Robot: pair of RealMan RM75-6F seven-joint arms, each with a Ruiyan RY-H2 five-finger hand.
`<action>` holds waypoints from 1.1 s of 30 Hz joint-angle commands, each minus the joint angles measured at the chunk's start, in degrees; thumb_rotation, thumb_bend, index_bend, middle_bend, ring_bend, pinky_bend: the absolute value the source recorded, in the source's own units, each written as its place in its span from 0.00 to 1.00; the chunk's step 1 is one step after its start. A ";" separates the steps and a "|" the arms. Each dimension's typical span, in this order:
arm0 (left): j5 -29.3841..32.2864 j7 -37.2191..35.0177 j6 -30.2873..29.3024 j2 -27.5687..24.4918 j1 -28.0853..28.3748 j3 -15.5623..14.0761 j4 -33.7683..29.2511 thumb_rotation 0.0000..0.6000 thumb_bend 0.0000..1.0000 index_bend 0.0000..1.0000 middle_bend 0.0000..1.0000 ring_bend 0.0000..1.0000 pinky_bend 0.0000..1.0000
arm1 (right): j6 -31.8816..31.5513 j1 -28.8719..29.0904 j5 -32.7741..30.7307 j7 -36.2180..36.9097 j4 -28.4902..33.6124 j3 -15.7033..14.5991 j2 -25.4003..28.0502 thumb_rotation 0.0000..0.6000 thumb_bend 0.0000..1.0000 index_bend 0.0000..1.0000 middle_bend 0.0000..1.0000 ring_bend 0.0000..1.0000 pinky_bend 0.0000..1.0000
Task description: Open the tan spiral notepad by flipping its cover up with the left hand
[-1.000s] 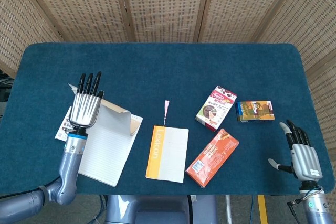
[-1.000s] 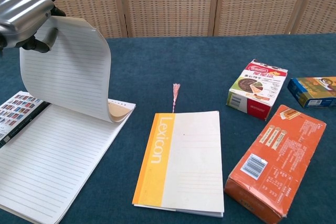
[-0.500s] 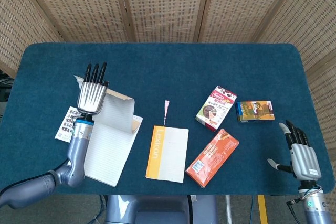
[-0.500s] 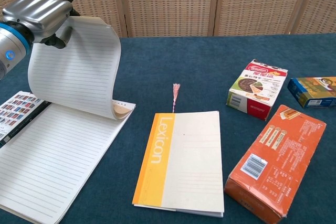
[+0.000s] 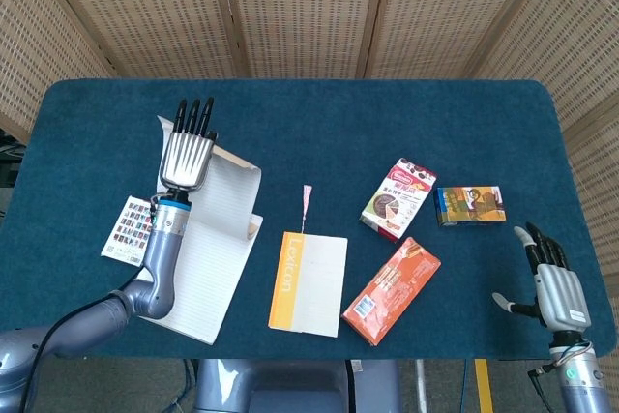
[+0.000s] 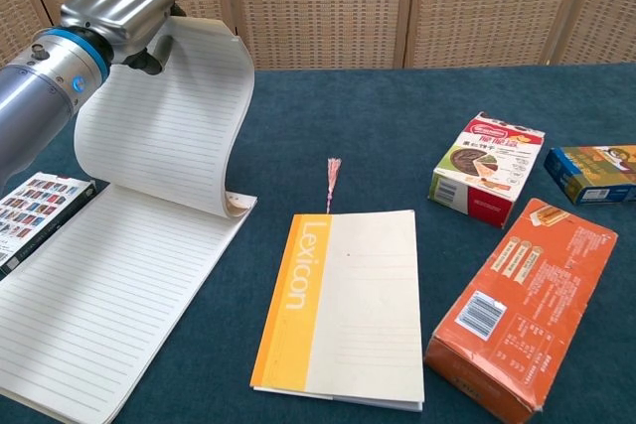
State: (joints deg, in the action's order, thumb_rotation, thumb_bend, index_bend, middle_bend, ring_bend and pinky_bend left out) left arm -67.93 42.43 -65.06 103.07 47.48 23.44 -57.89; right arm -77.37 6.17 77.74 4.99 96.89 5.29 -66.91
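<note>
Left hand (image 6: 119, 9) raised above the far-left part of the blue table (image 5: 309, 113), fingers curled over the top edge of the notepad cover (image 6: 169, 116), which it holds lifted and bowed into a curve. The tan spiral notepad (image 6: 109, 295) lies open directly beneath and in front of this hand, its lined page flat on the cloth and the cover rising from the far edge up to the fingers. Just outboard of the hand's wrist lies a printed card (image 6: 35, 204) of small coloured pictures, partly under the notepad. To the inner side of the left hand sits a notebook (image 6: 343, 305) with an orange spine strip reading "Lexicon". Further toward the right hand (image 5: 556, 287) lie an orange packet (image 6: 517, 305) bearing a barcode label, a biscuit box (image 6: 485, 168) and a blue box (image 6: 594, 172); their print is too small to read. Right hand at the table's near-right edge, fingers spread, holding nothing
</note>
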 commanded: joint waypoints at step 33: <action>-0.16 -14.35 5.46 8.80 10.51 -1.82 24.98 1.00 0.62 0.70 0.00 0.00 0.03 | 2.11 0.89 -2.38 -0.45 0.73 0.49 -0.31 1.00 0.00 0.00 0.00 0.00 0.00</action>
State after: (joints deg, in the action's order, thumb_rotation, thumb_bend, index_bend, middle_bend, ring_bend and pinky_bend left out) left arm -67.97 28.92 -60.04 111.33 57.47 21.78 -33.92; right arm -75.28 7.05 75.38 4.58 97.59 5.77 -67.22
